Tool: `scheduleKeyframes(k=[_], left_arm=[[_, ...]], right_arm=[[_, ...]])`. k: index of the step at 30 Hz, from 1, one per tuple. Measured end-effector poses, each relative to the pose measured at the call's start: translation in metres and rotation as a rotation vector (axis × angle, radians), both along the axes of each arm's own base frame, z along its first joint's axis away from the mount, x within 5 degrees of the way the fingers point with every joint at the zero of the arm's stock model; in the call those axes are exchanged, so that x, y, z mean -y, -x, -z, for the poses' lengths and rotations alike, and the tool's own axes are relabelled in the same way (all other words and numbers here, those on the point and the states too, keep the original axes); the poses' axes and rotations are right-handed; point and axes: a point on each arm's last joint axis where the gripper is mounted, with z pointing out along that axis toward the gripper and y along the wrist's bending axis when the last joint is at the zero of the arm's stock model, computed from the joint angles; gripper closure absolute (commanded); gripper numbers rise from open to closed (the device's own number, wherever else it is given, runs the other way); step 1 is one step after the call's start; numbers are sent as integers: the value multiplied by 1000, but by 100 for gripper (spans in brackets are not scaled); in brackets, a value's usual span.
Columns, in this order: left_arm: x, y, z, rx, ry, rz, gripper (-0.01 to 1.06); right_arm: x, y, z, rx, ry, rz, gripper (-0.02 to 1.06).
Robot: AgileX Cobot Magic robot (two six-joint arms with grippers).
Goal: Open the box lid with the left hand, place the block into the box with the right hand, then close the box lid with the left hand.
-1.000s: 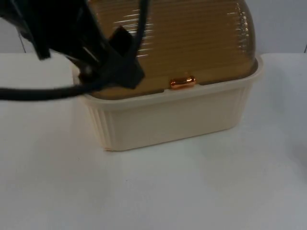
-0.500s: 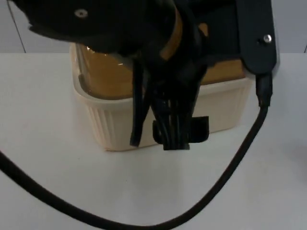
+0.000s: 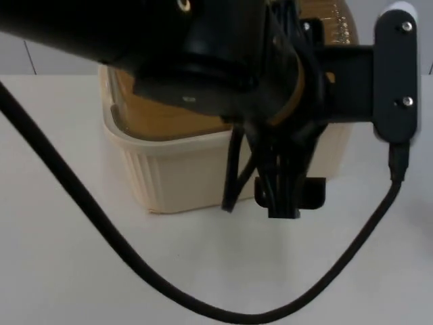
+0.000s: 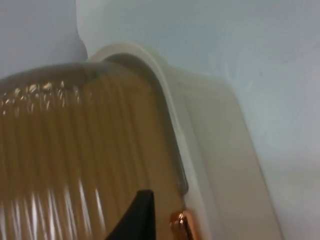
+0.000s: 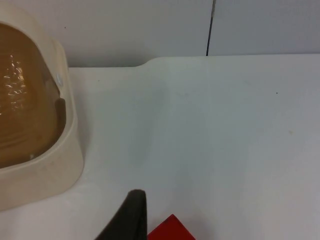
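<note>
The left arm reaches across the front of the cream box [image 3: 169, 176], which stands on the white tabletop [image 3: 81, 271] toward its far side. The amber ribbed lid [image 4: 75, 160] is down, seated inside the box's rim, with its small copper handle [image 4: 181, 225] at the front edge. In the left wrist view a black fingertip of the left tool [image 4: 137, 215] sits just beside that handle, over the lid; whether its fingers stand apart or together cannot be told.

The main risk, as I judge it, is a miss at the handle: it is small and smooth, and a tool that comes in slightly to one side would slide off onto the ribs or press the lid down instead of lifting it. A pull that catches the rim instead could drag or tip the light box across the tabletop.

The right arm waits to the right of the box. A fingertip of the right tool [image 5: 131, 215] hangs low over the tabletop with a corner of the red block [image 5: 171, 229] just beside it; its finger spread cannot be told either. The block lies apart from the box, on its right.
</note>
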Motion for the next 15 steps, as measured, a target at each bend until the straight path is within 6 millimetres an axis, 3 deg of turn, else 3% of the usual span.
scheduleKeyframes(k=[6, 11, 15], left_arm=[[5, -4, 15, -2, 1, -6, 1], [-4, -18, 17, -8, 27, -64, 6], [-16, -32, 17, -1, 31, -120, 27]], right_arm=[[0, 0, 0, 0, 2, 0, 0], [0, 0, 0, 0, 2, 0, 0], [0, 0, 0, 0, 2, 0, 0]])
